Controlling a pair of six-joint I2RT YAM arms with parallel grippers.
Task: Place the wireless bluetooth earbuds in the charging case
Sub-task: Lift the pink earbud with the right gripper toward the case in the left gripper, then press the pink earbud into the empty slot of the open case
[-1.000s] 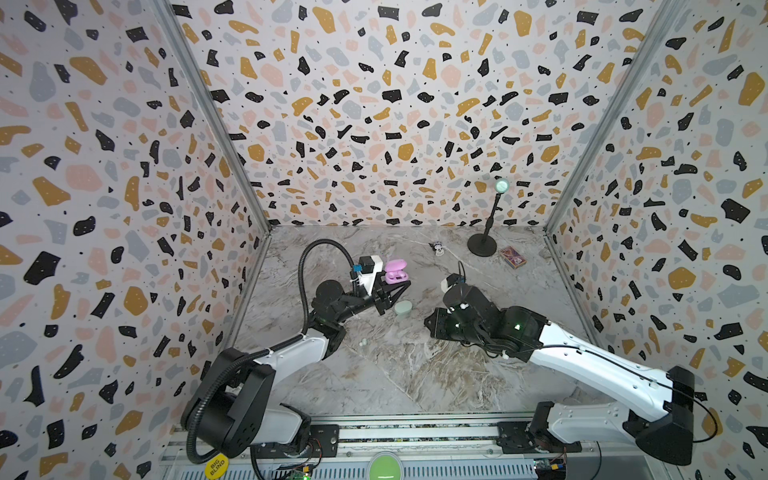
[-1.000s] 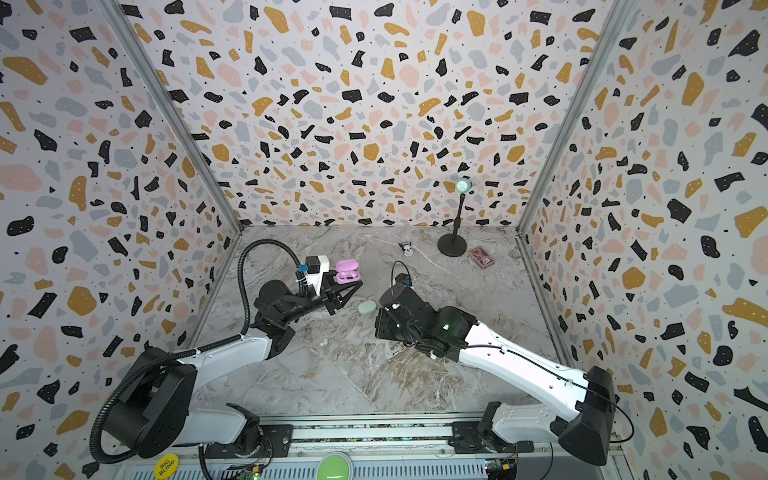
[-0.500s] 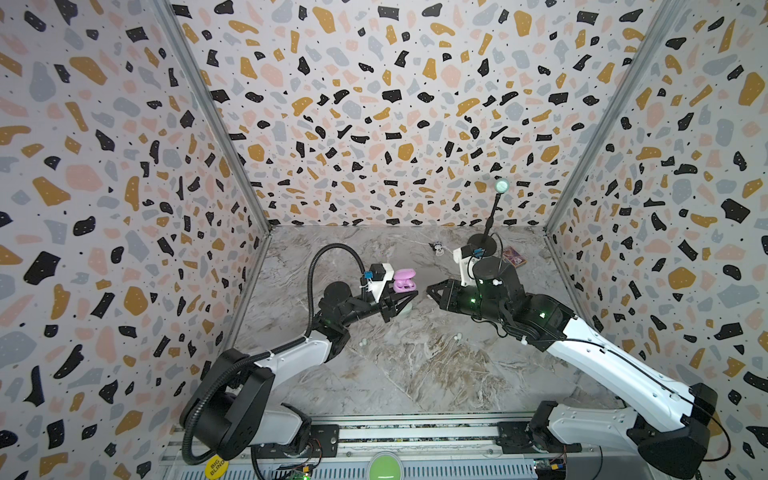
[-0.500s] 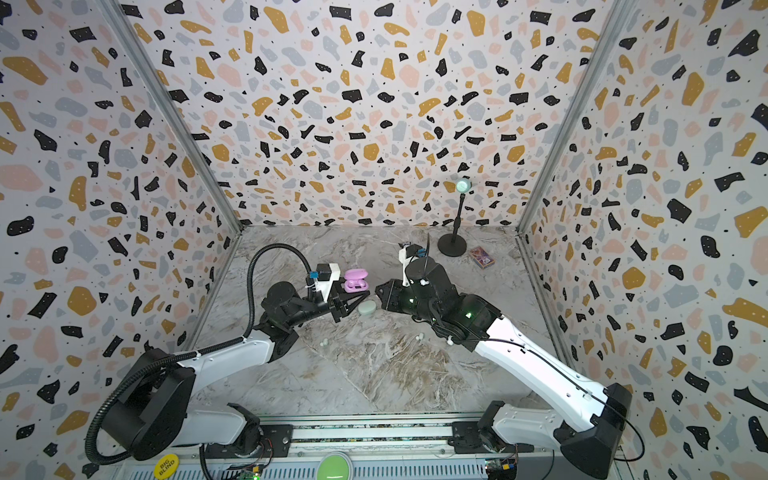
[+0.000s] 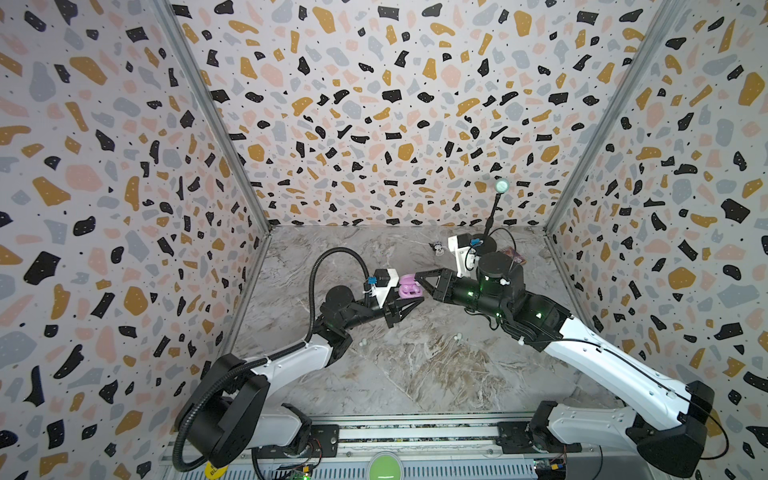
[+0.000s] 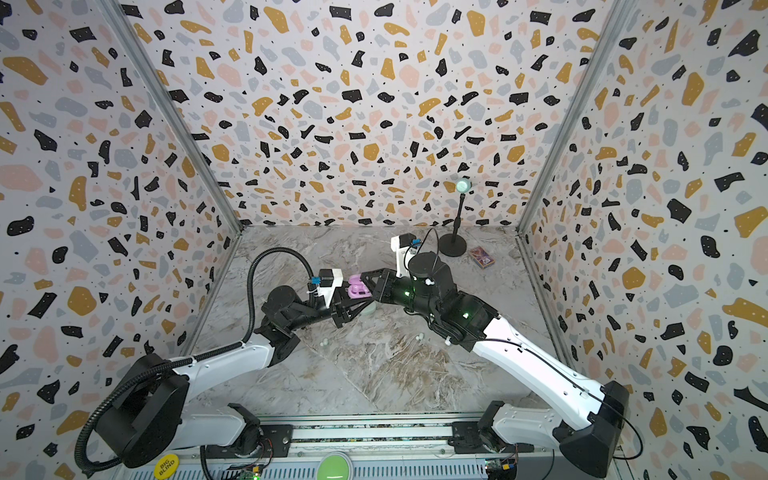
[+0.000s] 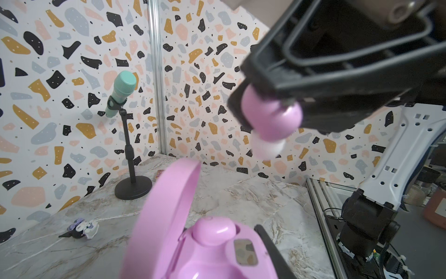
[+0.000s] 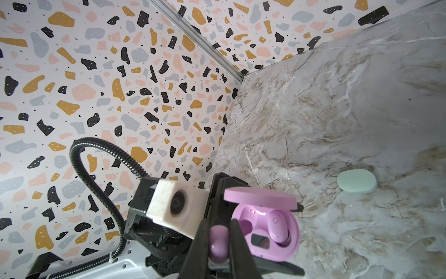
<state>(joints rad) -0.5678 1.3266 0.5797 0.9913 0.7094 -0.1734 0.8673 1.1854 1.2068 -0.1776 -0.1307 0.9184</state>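
Right wrist view: right gripper (image 8: 219, 223) is clamped on a pink earbud (image 8: 218, 244), pinched between both fingers and just beside the pink charging case (image 8: 265, 241). Left gripper (image 5: 411, 296) is closed on the case body and holds it off the marble table (image 5: 415, 382), with the lid (image 8: 259, 194) flipped up. A seated pink earbud (image 8: 277, 227) fills one well of the case, and the open well (image 8: 245, 224) next to it faces the held bud. Left wrist view has the held bud above the case with a visible gap, not touching. In both top views the two grippers meet tip to tip over mid-table, slightly left of centre, with the case between them. Left mint earbud (image 5: 363, 342) and right mint earbud (image 5: 458, 337) lie loose on the table, nearer than the grippers and well apart from each other. A closed mint case (image 8: 356, 181) sits on the table; in a top view it peeks out under the left gripper's fingers. At far right stand a microphone stand (image 5: 502, 185) and a small card box (image 6: 481, 256). A small toy figure (image 7: 82, 228) lies near the far wall, left of the stand.
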